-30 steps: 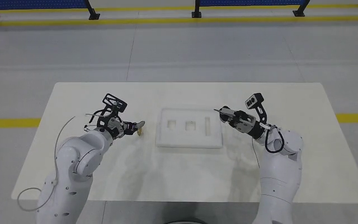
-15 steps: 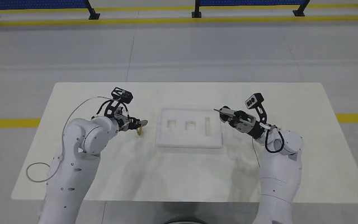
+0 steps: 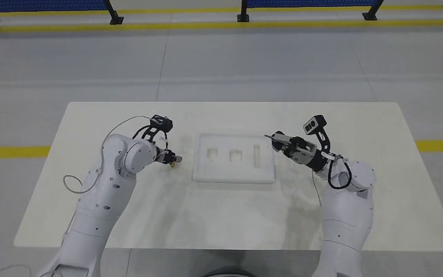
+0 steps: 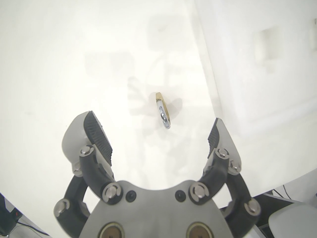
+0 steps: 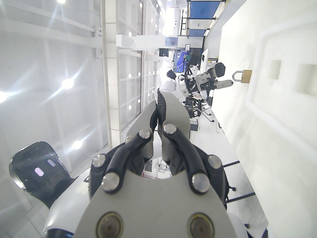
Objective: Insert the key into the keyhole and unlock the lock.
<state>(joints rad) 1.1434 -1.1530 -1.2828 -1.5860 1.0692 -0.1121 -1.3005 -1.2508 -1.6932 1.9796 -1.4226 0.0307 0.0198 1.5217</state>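
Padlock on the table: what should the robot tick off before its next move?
1. Left gripper open: ok, jaws spread wide.
2. Padlock lined up between its fingers: ok, not yet touched.
3. Padlock upright on the table: ok, shackle up.
4. Padlock clear of the foam tray: ok, apart beside it.
5. Key held: ok, thin tip pokes from the shut right gripper.
6. Keyhole facing the key: cannot tell.

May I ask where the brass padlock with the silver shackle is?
In the top view, the padlock stands on the white table left of the white foam tray, before the open left gripper.
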